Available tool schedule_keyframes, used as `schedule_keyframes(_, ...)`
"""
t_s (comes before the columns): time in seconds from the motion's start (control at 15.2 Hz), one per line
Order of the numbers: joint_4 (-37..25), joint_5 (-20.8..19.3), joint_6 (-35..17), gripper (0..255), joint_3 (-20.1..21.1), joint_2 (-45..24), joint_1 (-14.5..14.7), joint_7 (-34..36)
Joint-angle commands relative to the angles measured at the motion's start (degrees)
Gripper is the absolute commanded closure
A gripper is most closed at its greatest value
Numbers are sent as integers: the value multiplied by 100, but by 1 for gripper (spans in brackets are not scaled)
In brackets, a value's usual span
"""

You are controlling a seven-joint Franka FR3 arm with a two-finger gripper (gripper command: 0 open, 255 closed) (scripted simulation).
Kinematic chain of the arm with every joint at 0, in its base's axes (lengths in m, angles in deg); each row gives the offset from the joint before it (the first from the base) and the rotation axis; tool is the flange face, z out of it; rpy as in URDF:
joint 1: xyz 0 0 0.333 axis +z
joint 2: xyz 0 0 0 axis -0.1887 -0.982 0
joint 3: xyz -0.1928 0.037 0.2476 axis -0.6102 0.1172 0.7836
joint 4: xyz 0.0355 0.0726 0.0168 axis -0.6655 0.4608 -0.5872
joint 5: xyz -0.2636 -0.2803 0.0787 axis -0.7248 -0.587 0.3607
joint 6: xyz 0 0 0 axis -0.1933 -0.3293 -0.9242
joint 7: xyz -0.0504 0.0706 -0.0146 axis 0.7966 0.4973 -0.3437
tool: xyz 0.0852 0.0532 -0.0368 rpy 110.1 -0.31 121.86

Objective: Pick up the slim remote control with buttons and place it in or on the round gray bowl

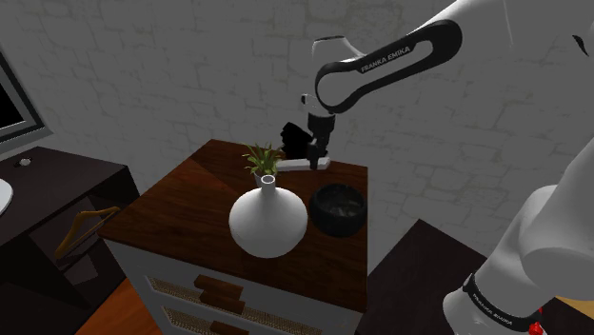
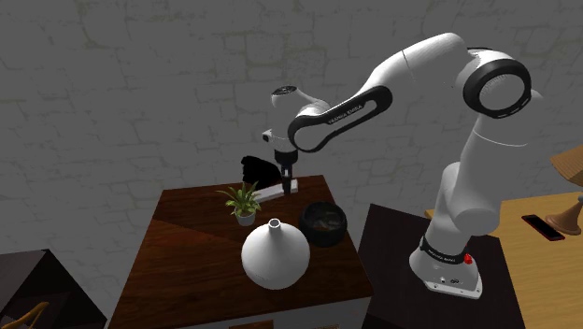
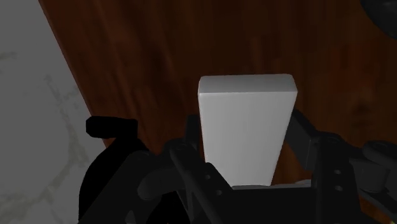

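Observation:
The slim remote (image 3: 248, 127) is drawn plain white, and my gripper (image 3: 248, 167) is shut on it, its black fingers (image 3: 191, 159) clasping both long sides. In the shoulder view the remote (image 1: 295, 165) lies low at the far edge of the dark wooden cabinet top (image 1: 190, 209), with the gripper (image 1: 317, 152) pointing down onto it. The round dark bowl (image 1: 337, 209) stands just in front of the remote, near the cabinet's right side in that view. The second exterior view has the gripper (image 2: 285, 178) over the remote (image 2: 271, 193), behind the bowl (image 2: 322, 222).
A large white vase (image 1: 268, 221) stands beside the bowl, with a small potted plant (image 1: 262, 159) behind it. A black object (image 1: 290, 133) sits at the far edge next to the gripper. The cabinet has drawers in front; a stone wall rises behind.

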Motion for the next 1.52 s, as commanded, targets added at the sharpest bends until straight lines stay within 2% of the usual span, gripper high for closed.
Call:
schedule_keyframes(0.0, -82, 2, 140, 255, -9, 76, -9, 3)
schedule_keyframes(1.19, -1037, 34, 1437, 255, -2, 418, -18, -41)
schedule_keyframes(1.45, -147, 104, 1403, 255, 105, 1272, 79, 132)
